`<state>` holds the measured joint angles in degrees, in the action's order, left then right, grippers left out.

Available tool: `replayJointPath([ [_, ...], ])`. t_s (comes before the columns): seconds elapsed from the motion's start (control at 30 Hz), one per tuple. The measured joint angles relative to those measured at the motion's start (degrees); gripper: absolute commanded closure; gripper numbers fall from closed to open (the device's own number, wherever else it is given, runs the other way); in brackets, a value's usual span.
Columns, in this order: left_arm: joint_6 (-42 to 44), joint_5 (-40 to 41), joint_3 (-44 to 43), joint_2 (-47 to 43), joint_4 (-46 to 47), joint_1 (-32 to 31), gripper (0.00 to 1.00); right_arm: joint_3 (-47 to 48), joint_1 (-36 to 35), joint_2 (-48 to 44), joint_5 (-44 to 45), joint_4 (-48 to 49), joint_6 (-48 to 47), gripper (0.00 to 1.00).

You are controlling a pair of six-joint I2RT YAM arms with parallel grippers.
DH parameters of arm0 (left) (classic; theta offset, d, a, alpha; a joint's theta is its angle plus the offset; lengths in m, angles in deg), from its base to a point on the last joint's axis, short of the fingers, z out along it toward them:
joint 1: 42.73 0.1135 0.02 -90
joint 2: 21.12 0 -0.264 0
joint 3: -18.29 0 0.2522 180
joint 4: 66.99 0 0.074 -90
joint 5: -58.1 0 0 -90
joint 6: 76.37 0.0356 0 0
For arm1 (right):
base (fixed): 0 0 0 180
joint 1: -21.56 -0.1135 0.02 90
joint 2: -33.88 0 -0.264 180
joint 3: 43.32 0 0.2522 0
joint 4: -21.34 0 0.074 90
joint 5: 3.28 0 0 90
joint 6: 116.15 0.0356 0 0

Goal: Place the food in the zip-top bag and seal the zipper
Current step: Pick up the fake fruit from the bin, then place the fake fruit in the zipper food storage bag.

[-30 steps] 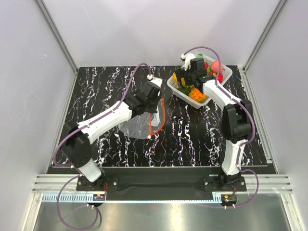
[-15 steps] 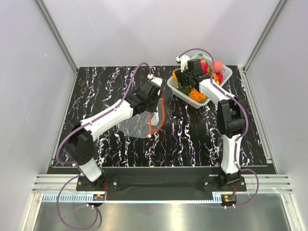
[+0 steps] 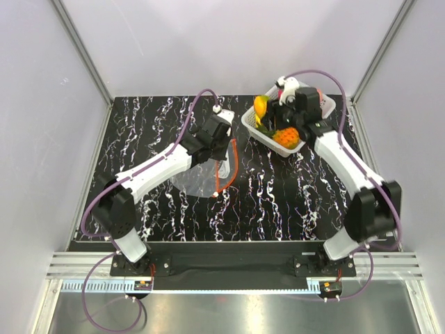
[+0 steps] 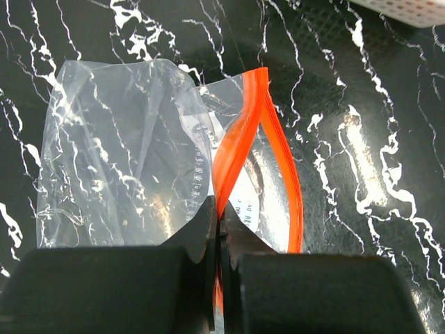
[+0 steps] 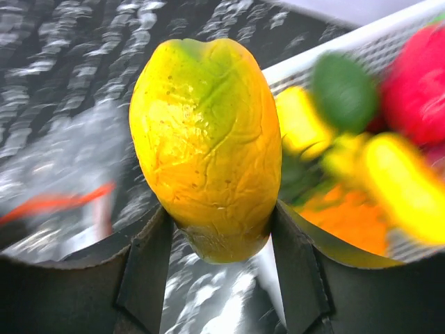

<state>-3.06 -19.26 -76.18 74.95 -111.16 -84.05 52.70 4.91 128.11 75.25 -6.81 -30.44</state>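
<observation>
The clear zip-top bag (image 3: 197,182) (image 4: 118,153) lies on the black marbled table left of centre, its mouth gaping. My left gripper (image 3: 217,150) (image 4: 221,224) is shut on one lip of the orange zipper (image 3: 233,161) (image 4: 240,139) and holds it up. My right gripper (image 3: 266,111) (image 5: 219,233) is shut on a yellow-green toy fruit (image 3: 260,107) (image 5: 208,132), raised over the left end of the white basket (image 3: 328,106). More food sits in the basket: an orange piece (image 3: 286,136), a red one (image 5: 417,83) and a green one (image 5: 344,90), blurred in the right wrist view.
The white slotted basket's rim (image 5: 334,45) stands at the back right of the table. Grey walls and aluminium rails (image 3: 83,52) enclose the table on three sides. Purple cables loop over both arms.
My right gripper closed on the yellow-green fruit and lifted it out of the basket, with the right arm swinging out to the right. The left gripper and bag stayed put.
</observation>
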Motion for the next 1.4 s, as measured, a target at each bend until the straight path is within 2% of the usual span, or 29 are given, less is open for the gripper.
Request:
replayJointPath([
  [0.13,0.0,-0.2,0.1,0.0,0.6,0.0,1.0,-11.0,0.1,-10.3,-7.6,1.3,8.0,0.53],
  [0.3,0.2,-0.5,0.8,-0.9,1.3,0.0,1.0,-21.4,-1.1,-15.8,-15.4,1.8,17.4,0.55],
  [0.67,0.9,-0.5,3.5,-4.1,4.0,0.0,1.0,-26.5,-8.7,-21.0,-22.6,-3.5,27.1,0.54],
  [0.93,0.9,-0.5,4.9,-4.8,4.9,0.0,1.0,-29.0,-11.6,-20.0,-24.7,-0.9,35.7,0.57],
  [1.4,0.8,-2.0,5.4,-6.2,6.2,-2.1,1.0,-28.9,-12.8,-5.5,-25.2,9.9,48.0,0.58],
])
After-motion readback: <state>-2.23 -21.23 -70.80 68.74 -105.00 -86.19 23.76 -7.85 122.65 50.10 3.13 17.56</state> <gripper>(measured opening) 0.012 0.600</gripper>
